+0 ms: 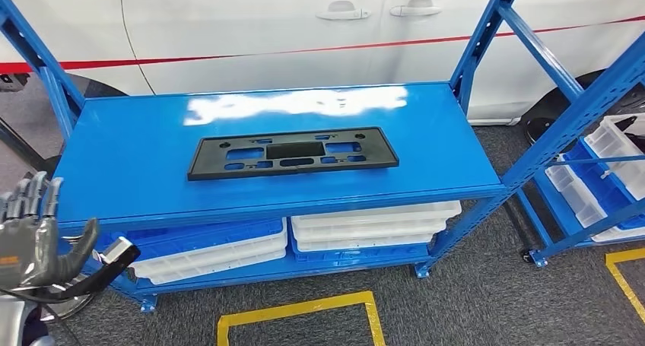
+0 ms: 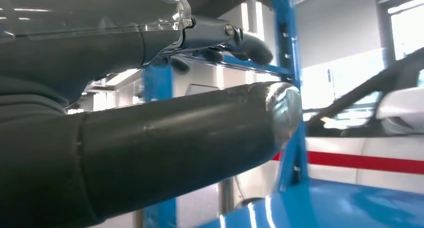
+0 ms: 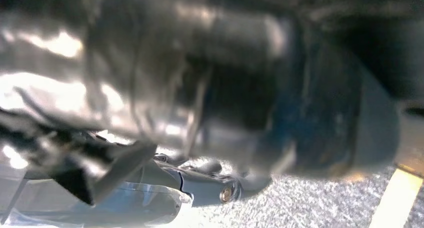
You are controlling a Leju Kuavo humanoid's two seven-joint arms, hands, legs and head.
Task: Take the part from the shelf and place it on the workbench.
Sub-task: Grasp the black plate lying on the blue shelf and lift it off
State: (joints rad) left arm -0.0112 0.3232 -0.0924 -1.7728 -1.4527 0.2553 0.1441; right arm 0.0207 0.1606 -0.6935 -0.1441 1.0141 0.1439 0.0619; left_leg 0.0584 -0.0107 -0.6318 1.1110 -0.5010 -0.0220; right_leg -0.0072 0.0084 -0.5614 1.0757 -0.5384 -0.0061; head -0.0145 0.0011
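The blue shelf (image 1: 122, 144) is the biggest thing here, a steel rack with a flat top deck, parked in front of a white car (image 1: 304, 26) with a red stripe. The part (image 1: 293, 153) lies flat near the middle of that top deck, long side running across the view, well apart from both ends.

The step in hand looks like the approach, with nothing lifted yet. To do it well, the left hand (image 1: 34, 236) has to travel in over the deck, since it sits at the shelf's left front corner, above deck level. Because the part is long and thin, a grasp at one end would likely let it sag or swing; taking a long edge near its middle, or using both hands, seems safer.

The part is a matte black rectangular plate, with a large solid centre panel, several slots and small round holes through which the blue deck shows.

The left hand holds nothing, its fingers spread and upright. In the right wrist view the right hand (image 3: 210, 87) is too blurred to tell.

Smaller still, white trays (image 1: 373, 224) are stacked on the lower shelf.
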